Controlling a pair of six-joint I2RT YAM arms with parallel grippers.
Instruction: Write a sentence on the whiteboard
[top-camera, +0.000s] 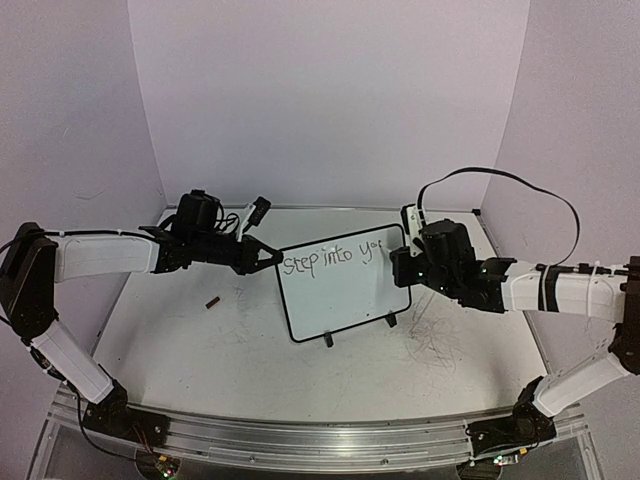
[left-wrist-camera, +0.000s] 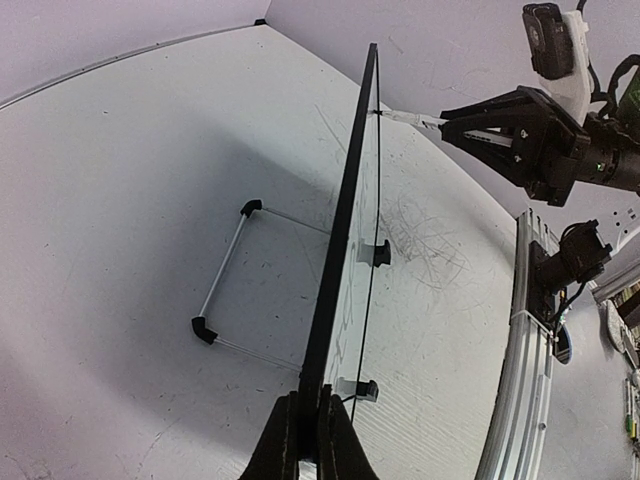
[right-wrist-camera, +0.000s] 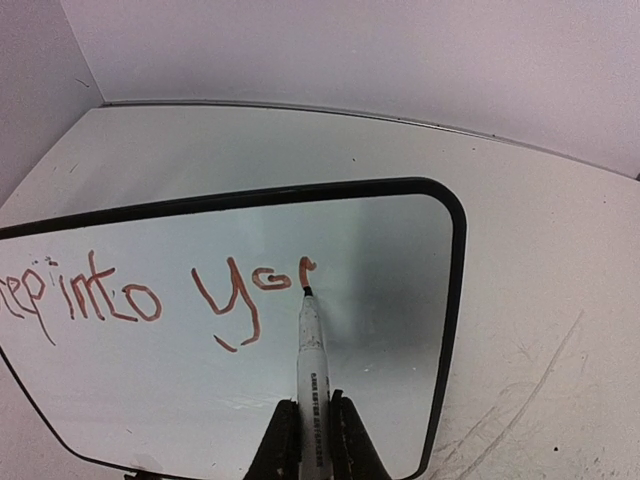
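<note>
**Whiteboard held upright, marker tip on the writing**

The white worktop (top-camera: 200, 350) carries grey scribble marks (top-camera: 435, 335) on its right side, near the right arm. The whiteboard (top-camera: 345, 295) stands about mid-worktop between the two arms. It is upright on two small black feet, with a thin wire stand (left-wrist-camera: 225, 270) behind it.

The left pincer (top-camera: 272, 258) is clamped on the board's left edge. In the left wrist view its fingers (left-wrist-camera: 285, 445) sit on either side of the black frame. The right pincer (right-wrist-camera: 310, 440) is closed on a white marker (right-wrist-camera: 312, 350), which points at the board face. The marker's dark tip touches the end of the last stroke. The small print along the barrel is too fine to read.

The sentence (right-wrist-camera: 150, 295) runs in one line across the upper part of the board. It looks dark from above and reddish in the right wrist view. It reads "step into yo", followed by one further short stroke like an "r".

A small dark red piece (top-camera: 212, 301) lies on the worktop left of the board, apart from it and below the left arm.
</note>
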